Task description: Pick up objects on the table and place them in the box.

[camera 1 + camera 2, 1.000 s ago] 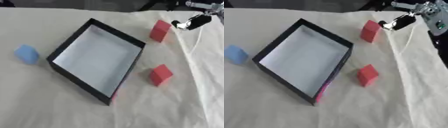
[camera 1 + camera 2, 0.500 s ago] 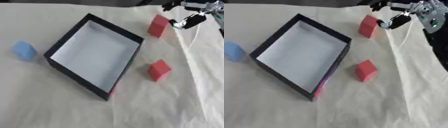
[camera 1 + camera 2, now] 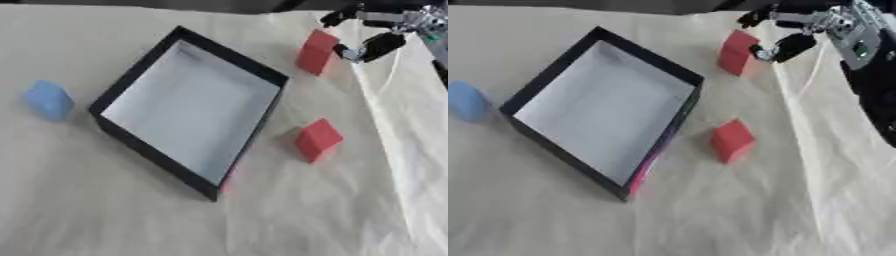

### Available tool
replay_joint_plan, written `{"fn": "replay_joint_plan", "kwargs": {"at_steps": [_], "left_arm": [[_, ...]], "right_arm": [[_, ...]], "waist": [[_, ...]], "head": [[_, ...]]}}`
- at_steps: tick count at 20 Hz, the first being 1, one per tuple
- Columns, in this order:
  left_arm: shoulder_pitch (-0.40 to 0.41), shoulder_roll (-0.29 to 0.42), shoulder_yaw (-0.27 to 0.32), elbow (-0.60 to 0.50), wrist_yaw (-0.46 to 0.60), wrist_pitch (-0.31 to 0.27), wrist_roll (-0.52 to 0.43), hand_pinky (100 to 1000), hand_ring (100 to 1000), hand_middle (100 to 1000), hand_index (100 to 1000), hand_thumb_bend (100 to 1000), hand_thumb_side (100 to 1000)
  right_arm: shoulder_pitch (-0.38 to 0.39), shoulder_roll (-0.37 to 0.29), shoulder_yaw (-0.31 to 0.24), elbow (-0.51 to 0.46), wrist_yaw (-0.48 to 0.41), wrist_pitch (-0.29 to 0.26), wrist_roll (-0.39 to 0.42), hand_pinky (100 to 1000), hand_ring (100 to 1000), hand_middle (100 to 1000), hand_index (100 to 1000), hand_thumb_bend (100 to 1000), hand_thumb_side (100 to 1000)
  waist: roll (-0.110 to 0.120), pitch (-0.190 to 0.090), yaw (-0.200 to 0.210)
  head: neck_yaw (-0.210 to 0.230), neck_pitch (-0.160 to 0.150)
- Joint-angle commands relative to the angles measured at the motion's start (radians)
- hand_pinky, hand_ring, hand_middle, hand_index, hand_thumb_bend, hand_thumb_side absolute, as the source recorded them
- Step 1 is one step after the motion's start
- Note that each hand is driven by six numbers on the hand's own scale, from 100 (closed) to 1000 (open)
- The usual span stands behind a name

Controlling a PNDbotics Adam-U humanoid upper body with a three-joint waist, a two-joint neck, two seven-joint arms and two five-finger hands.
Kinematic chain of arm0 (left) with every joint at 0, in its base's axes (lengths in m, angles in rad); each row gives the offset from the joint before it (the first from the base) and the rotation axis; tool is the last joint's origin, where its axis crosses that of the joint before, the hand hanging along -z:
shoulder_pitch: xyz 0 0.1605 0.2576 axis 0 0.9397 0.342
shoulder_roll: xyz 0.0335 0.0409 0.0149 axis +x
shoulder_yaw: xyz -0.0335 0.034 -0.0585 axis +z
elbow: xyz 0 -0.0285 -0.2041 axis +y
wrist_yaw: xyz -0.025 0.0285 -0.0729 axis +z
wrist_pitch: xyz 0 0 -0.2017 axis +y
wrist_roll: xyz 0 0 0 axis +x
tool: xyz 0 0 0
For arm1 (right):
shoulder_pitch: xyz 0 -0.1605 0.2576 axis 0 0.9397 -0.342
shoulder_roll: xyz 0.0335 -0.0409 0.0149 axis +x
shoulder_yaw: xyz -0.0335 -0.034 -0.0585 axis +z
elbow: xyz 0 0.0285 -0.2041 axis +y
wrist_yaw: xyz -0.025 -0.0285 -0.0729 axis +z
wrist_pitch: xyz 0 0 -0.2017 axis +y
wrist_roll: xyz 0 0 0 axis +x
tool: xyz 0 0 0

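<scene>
A black box point(image 3: 131, 82) with a pale inside sits mid-worktop point(image 3: 105, 215), askew. A tall red block point(image 3: 315, 51) stands beyond its right corner. The right robot hand point(image 3: 794, 44) hangs just beside that block, fingers spread wide, holding nothing. A smaller red block point(image 3: 317, 140) lies right of the box, a blue one point(image 3: 48, 99) left.

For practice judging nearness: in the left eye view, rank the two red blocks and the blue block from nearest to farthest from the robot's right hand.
1. Tall red block, just left of the right hand.
2. Smaller red block, right of the black box.
3. Blue block, far left.
</scene>
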Motion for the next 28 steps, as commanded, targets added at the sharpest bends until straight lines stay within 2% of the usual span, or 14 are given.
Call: {"fn": "replay_joint_plan", "kwargs": {"at_steps": [1, 4, 5, 7, 9, 11, 15, 19, 23, 28], "left_arm": [[-0.012, 0.027, -0.002, -0.014, 0.002, 0.000, -0.005, 838, 852, 801, 796, 105, 729], [-0.013, 0.027, -0.003, -0.013, 0.001, 0.001, -0.007, 838, 853, 799, 794, 105, 730], [-0.012, 0.027, -0.003, -0.013, 0.001, 0.002, -0.007, 838, 853, 799, 793, 105, 731], [-0.012, 0.027, -0.003, -0.012, 0.000, 0.002, -0.008, 838, 853, 799, 793, 105, 731], [-0.012, 0.027, -0.003, -0.012, 0.000, 0.002, -0.008, 838, 853, 799, 792, 106, 730], [-0.013, 0.026, -0.003, -0.012, 0.001, 0.003, -0.008, 838, 853, 797, 791, 106, 730], [-0.015, 0.025, -0.004, -0.012, 0.002, 0.004, -0.009, 839, 853, 797, 790, 107, 731], [-0.014, 0.026, -0.003, -0.010, 0.000, 0.005, -0.010, 839, 854, 796, 788, 108, 732], [-0.014, 0.027, -0.003, -0.010, 0.000, 0.005, -0.011, 839, 854, 795, 786, 108, 730], [-0.015, 0.027, -0.005, -0.009, 0.000, 0.006, -0.011, 839, 854, 794, 782, 108, 730]], "right_arm": [[-0.026, -0.015, -0.002, -0.001, 0.020, 0.026, -0.017, 1000, 930, 886, 998, 100, 426], [-0.030, -0.012, -0.002, -0.010, 0.018, 0.052, -0.045, 1000, 929, 890, 1000, 100, 424], [-0.032, -0.012, -0.001, -0.013, 0.016, 0.062, -0.055, 1000, 929, 892, 1000, 100, 470], [-0.034, -0.009, 0.003, -0.017, 0.005, 0.086, -0.069, 1000, 927, 890, 1000, 100, 493], [-0.034, -0.007, 0.008, -0.018, -0.007, 0.109, -0.072, 1000, 929, 892, 1000, 100, 557], [-0.033, -0.006, 0.017, -0.019, -0.013, 0.130, -0.064, 1000, 934, 897, 1000, 100, 640], [-0.031, -0.003, 0.025, -0.017, -0.028, 0.166, -0.035, 1000, 934, 899, 1000, 100, 742], [-0.026, -0.007, 0.031, -0.023, -0.044, 0.190, -0.013, 1000, 937, 899, 1000, 100, 794], [-0.012, -0.019, 0.043, -0.041, -0.055, 0.208, 0.013, 1000, 941, 901, 1000, 100, 807], [-0.005, -0.029, 0.043, -0.063, -0.033, 0.222, -0.007, 1000, 945, 901, 1000, 100, 721]], "waist": [[-0.012, -0.018, 0.002], [-0.014, -0.017, 0.002], [-0.014, -0.017, 0.002], [-0.015, -0.017, 0.002], [-0.016, -0.017, 0.003], [-0.017, -0.017, 0.004], [-0.019, -0.017, 0.007], [-0.022, -0.018, 0.007], [-0.024, -0.019, 0.006], [-0.025, -0.021, 0.006]], "head": [[-0.004, -0.006], [-0.003, -0.006], [-0.003, -0.006], [-0.004, -0.006], [-0.005, -0.007], [-0.005, -0.007], [-0.005, -0.006], [-0.006, -0.001], [-0.008, 0.005], [-0.009, 0.005]]}}
